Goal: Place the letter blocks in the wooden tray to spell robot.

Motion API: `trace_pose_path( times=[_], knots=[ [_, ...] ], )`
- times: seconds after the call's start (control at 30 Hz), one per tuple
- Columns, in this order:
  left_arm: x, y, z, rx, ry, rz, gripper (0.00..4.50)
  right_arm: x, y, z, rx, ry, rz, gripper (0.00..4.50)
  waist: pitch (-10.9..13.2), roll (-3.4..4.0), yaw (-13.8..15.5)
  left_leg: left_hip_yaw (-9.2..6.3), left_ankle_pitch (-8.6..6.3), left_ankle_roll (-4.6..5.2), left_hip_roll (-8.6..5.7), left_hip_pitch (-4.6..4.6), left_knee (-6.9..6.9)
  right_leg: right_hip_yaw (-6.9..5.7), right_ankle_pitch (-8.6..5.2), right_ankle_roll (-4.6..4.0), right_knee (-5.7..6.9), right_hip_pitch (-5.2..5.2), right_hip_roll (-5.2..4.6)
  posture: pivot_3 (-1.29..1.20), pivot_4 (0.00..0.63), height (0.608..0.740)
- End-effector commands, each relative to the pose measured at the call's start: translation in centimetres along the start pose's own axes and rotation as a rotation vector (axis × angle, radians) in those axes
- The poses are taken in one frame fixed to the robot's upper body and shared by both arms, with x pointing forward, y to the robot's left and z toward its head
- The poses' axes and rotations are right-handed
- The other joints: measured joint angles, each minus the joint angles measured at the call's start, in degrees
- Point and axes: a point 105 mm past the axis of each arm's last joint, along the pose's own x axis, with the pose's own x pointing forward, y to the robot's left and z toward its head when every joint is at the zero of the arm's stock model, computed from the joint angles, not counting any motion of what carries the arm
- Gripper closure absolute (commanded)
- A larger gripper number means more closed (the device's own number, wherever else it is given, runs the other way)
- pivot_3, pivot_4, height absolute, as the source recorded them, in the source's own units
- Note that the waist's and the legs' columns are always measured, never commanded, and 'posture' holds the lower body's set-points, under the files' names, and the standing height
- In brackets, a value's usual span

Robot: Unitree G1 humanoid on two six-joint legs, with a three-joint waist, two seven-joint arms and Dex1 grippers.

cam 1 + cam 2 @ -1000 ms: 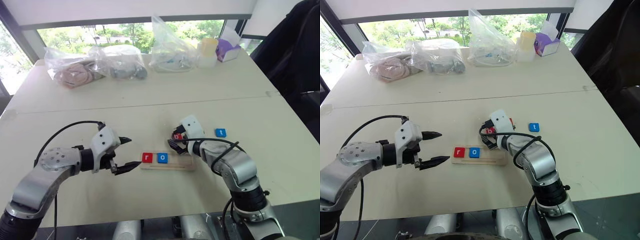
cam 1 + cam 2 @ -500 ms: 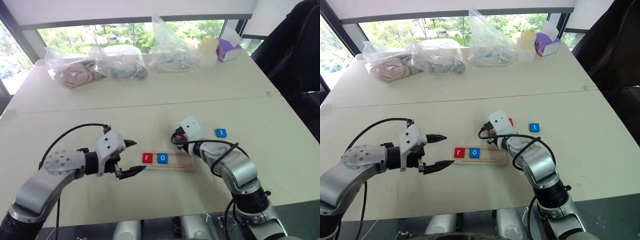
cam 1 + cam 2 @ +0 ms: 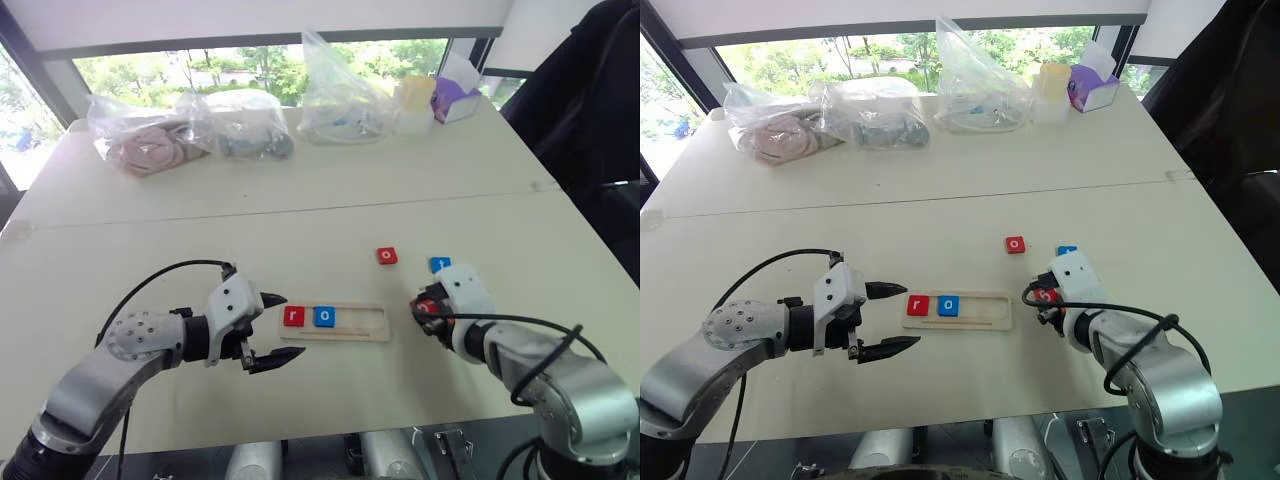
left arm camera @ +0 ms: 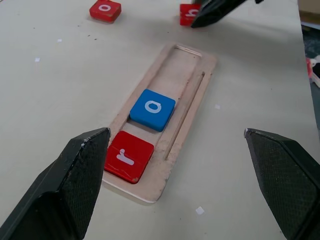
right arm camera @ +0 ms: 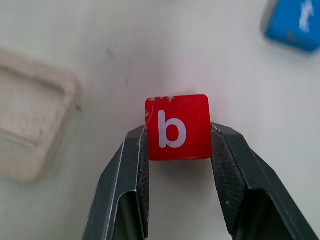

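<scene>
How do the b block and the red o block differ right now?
The b block is clamped between the right gripper fingers, off the wooden tray's right end; the red o block lies free on the table, farther back, untouched. One bears a white b, the other a white o. Both are red square tiles, and neither is in the tray yet.
</scene>
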Motion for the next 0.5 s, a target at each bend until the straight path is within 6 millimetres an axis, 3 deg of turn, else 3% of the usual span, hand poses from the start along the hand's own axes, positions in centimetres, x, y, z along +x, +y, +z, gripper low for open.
trace_pose_path(
  times=[0.03,0.2,0.3,0.4,0.5],
  knots=[
    [0.0,-0.1,0.5,0.033,-0.019,-0.012,0.0,-0.5,0.2,-0.2,0.058,-0.031,-0.024,3.36,0.0,-0.01,0.0,-0.02,0.0,0.0,0.0,0.0,0.0,0.0,0.0,0.0,0.0,0.0,0.0,0.0,0.15,0.74],
    [0.1,0.1,0.6,0.041,-0.02,-0.018,0.0,-0.4,0.2,-0.3,0.087,-0.034,-0.03,3.36,0.0,-0.01,0.0,0.0,0.0,-0.01,0.0,-0.03,0.0,-0.01,0.0,0.0,-0.06,0.0,-0.02,0.0,0.15,0.74],
    [0.1,0.0,1.0,0.043,-0.032,-0.02,0.0,-0.6,0.5,0.5,0.017,-0.04,0.03,1.88,0.0,0.01,0.0,0.0,0.0,-0.01,0.0,-0.04,0.0,0.0,0.0,0.0,-0.06,0.0,-0.02,0.0,0.15,0.74],
    [0.0,-0.3,1.1,0.043,-0.035,-0.022,0.0,-1.7,0.8,2.1,-0.195,-0.017,0.21,0.33,0.1,0.09,0.0,0.07,0.0,-0.01,-0.01,-0.03,0.01,-0.01,0.0,0.0,-0.08,0.0,-0.05,0.0,0.15,0.74],
    [-0.2,-0.6,0.9,0.042,-0.032,-0.021,0.0,-3.4,0.4,3.4,-0.386,0.006,0.404,0.33,0.2,0.08,0.1,0.17,-0.02,0.02,-0.03,-0.04,0.03,-0.01,-0.01,0.01,-0.18,0.0,-0.1,0.0,0.15,0.74]
  ],
)
